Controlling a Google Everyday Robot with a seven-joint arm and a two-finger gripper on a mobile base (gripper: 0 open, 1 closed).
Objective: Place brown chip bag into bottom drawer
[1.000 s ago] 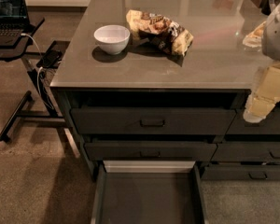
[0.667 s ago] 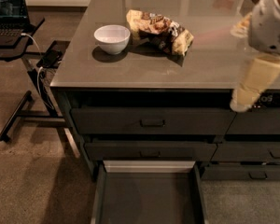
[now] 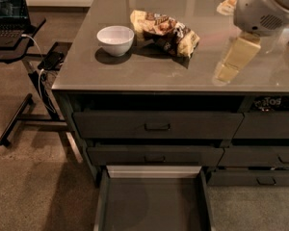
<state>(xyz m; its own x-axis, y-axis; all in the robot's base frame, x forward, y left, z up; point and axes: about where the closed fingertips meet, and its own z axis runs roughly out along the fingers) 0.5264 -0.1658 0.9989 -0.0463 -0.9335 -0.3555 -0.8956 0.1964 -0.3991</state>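
Note:
The brown chip bag [image 3: 166,32] lies crumpled on the grey countertop [image 3: 149,71], just right of the white bowl. It is tan-yellow with a dark brown panel. My gripper [image 3: 225,73] hangs from the white arm [image 3: 265,6] at the upper right. It is over the countertop, to the right of the bag and a little nearer the front edge, apart from the bag and holding nothing. The bottom drawer [image 3: 154,208] is pulled open below the counter, and its flat grey floor is bare.
A white bowl [image 3: 115,38] stands left of the bag. Two shut handled drawers [image 3: 156,126] sit above the open one. A right-hand column of drawers [image 3: 262,155] is shut. A laptop on a wheeled stand [image 3: 9,13] stands at the left, with cables hanging from it.
My arm and gripper have swung from by the counter's front edge at the right up and left over the countertop, closer to the chip bag. The bag, bowl and drawer have not moved.

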